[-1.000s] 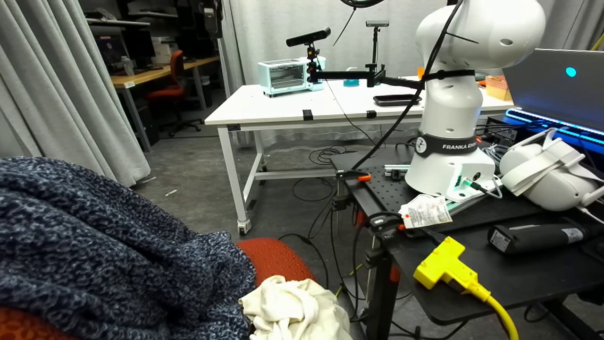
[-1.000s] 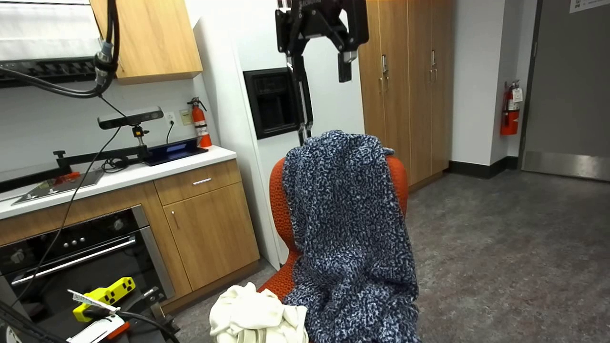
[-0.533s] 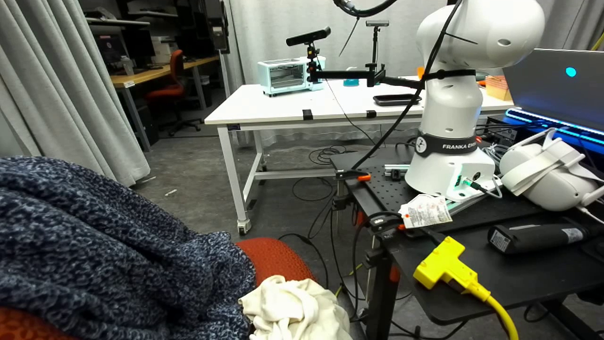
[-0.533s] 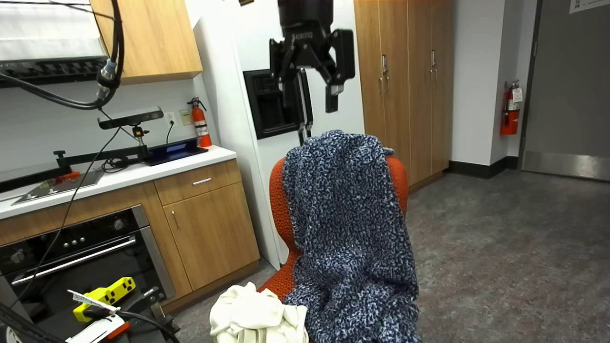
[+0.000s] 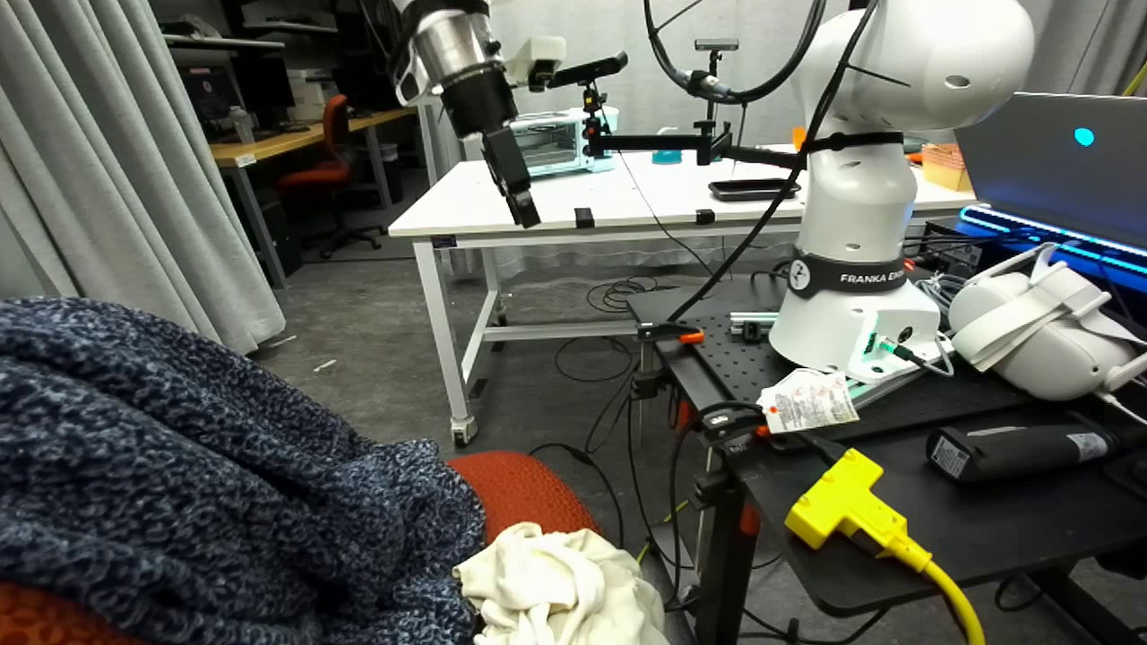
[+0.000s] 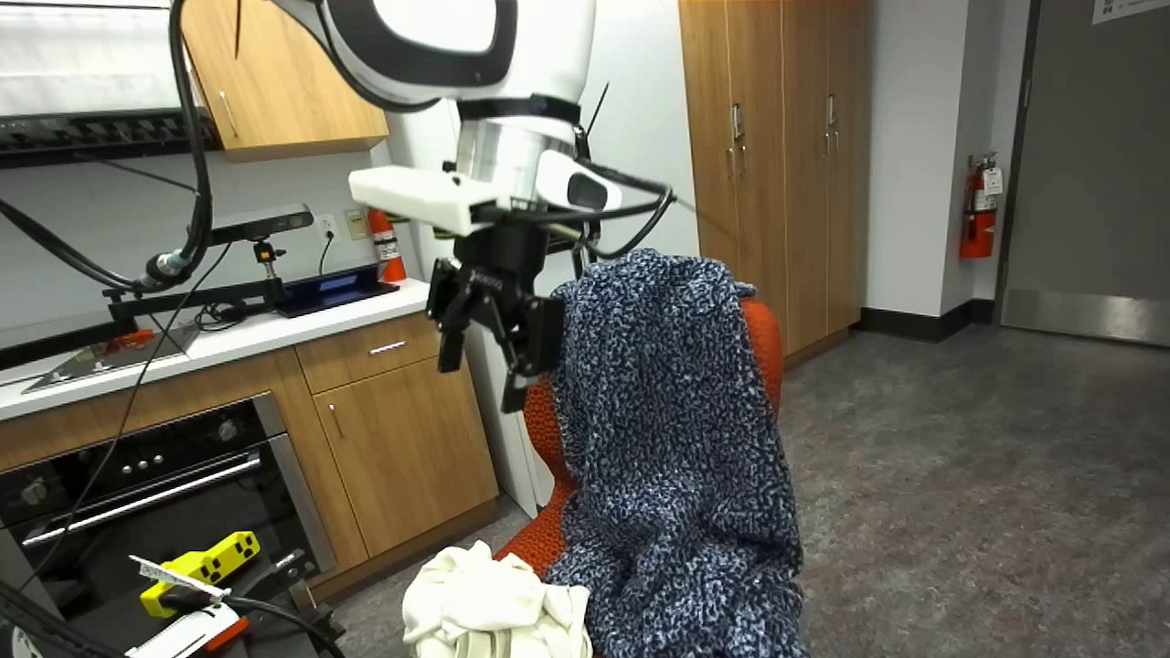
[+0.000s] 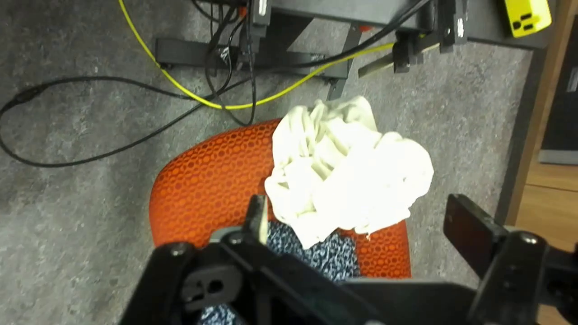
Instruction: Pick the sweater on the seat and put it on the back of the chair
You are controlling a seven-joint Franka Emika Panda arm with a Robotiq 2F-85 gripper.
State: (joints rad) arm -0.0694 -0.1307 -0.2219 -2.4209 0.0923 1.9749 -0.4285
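Sweater [image 7: 347, 176], cream & all bunched up, is lying on the front of the orange seat [image 7: 203, 180], nr the chair-side edge of the black bench [image 5: 995, 515]. In the wrist view its tip is overlapping a blue & white speckled cloth [image 6: 676, 429], which is hanging over the chair back [image 6: 768, 352] & reaching down onto the seat. Gripper [image 6: 481, 384] is hanging in the air past that same bench edge, up higher than the seat; its fingers [image 7: 472, 232] are standing wide apart w/ just air b/w them. Robot arm [image 5: 856, 197] is standing on the bench, set back from the edge. A yellow plug block [image 5: 847, 502] is lying by the bench corner, w/ its cord [image 5: 954, 591] running off the next edge. A white headset [image 5: 1062, 363] is sitting farther in, nr the arm's base.
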